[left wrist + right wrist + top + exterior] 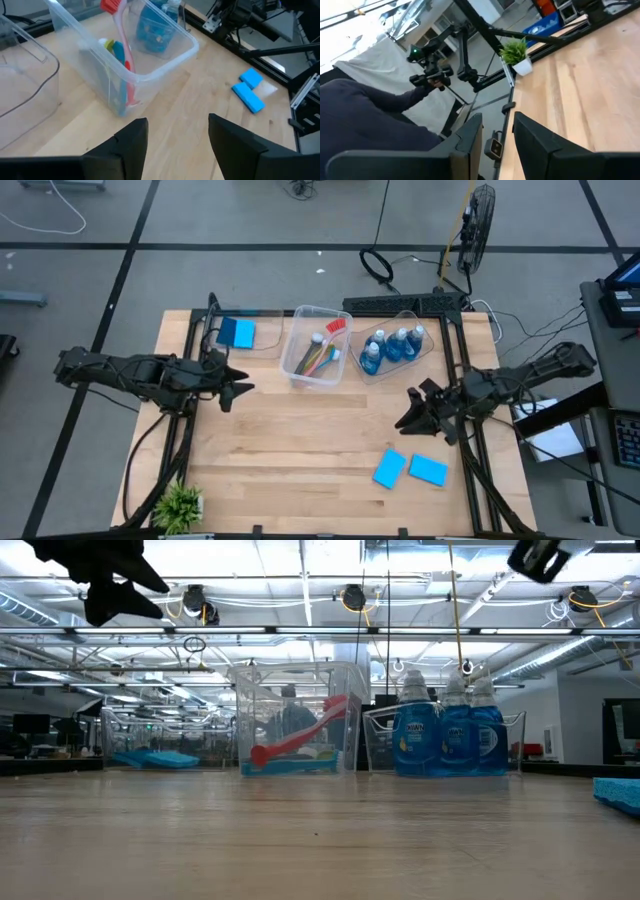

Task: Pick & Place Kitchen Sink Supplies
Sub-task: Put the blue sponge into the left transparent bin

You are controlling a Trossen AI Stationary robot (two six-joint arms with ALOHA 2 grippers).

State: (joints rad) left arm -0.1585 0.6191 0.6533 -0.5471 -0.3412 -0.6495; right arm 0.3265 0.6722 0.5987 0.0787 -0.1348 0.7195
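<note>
Several brushes [322, 350] lie in a clear bin [300, 320] at the far middle, a red one [120, 30] leaning on its wall. Several bottles of blue liquid [393, 345] stand in the bin to its right. Blue sponges [238, 333] lie in a bin at the far left. Two more blue sponges [390, 468] [428, 470] lie flat on the table at the near right. My left gripper [235, 388] hangs open above the table, left of the brush bin. My right gripper [408, 415] hangs open above the table, on the far side of the two loose sponges.
A small green plant [180, 505] stands at the near left corner. A black frame [470, 430] runs along the table's sides. Bare wood lies between the two grippers. In the right wrist view a person's dark sleeve [370, 110] shows beyond the table.
</note>
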